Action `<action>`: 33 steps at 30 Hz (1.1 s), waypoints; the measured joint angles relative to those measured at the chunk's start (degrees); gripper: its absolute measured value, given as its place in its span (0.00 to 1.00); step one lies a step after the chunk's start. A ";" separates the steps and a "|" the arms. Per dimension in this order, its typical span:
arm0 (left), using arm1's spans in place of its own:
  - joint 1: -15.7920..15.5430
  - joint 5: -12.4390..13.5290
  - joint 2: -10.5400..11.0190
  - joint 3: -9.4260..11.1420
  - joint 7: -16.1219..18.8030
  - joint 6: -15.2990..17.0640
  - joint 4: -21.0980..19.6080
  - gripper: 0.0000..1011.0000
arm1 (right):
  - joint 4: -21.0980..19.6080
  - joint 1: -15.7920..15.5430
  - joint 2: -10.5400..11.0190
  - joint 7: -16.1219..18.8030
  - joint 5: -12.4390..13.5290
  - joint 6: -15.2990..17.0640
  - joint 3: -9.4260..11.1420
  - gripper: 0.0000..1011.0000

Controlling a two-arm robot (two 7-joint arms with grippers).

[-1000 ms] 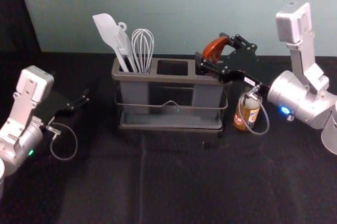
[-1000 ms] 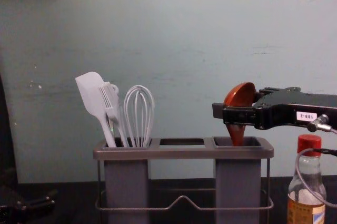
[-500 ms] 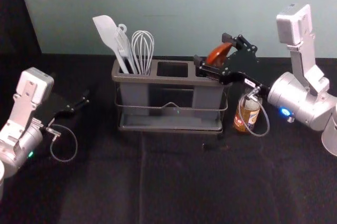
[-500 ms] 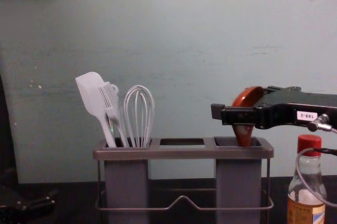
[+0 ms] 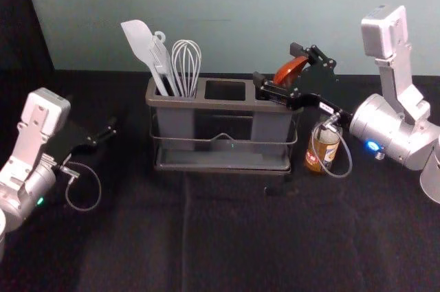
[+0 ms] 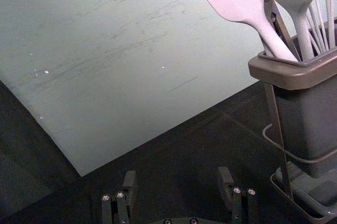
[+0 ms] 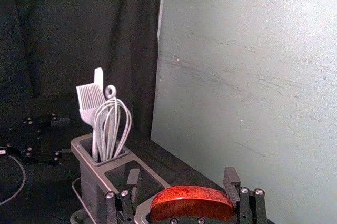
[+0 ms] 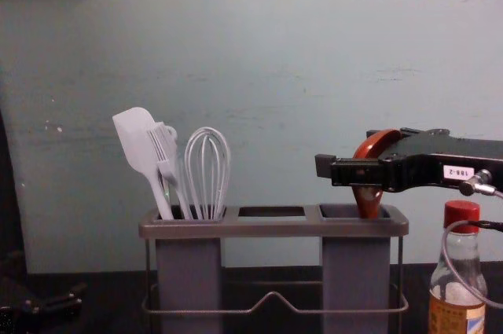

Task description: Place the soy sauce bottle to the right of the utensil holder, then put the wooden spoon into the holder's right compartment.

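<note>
Spoon stands in the right compartment of the holder, between the right gripper's wide-open, unclosed fingers. The bottle is just right of the holder; the left gripper, spread and empty, idles left.

The right arm reaches inward from the right of the head view, a blue light glowing at its wrist. The right gripper lies nearly level, its 2 fingers apart. The left arm is parked at the left, the left gripper's 2 fingers spread.
</note>
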 joint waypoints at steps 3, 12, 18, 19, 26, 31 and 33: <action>0.00 0.00 0.00 0.00 0.00 0.00 0.00 0.99 | 0.00 0.00 0.00 0.00 0.00 0.00 0.00 0.99; 0.00 0.00 0.00 0.00 0.00 0.00 0.00 0.99 | -4.16 -2.49 0.61 -1.87 0.64 -1.25 2.05 0.99; 0.00 0.00 0.00 0.00 0.00 0.00 0.00 0.99 | -6.83 -3.99 0.92 -3.01 1.12 -1.80 3.63 0.99; 0.00 0.00 0.00 0.00 0.00 0.00 0.00 0.99 | -7.55 -4.47 0.99 -3.33 1.28 -1.89 4.16 0.99; 0.00 0.00 0.00 0.00 0.00 0.00 0.00 0.99 | -11.48 -7.40 1.17 -5.55 1.88 -2.37 6.96 0.99; 0.00 0.01 0.00 0.00 0.00 0.00 0.00 0.99 | -14.82 -10.95 0.87 -8.29 1.53 -3.23 9.58 0.99; 0.00 0.00 0.00 0.00 0.00 0.00 0.00 0.99 | -16.27 -12.75 0.64 -9.34 1.25 -3.63 10.96 0.99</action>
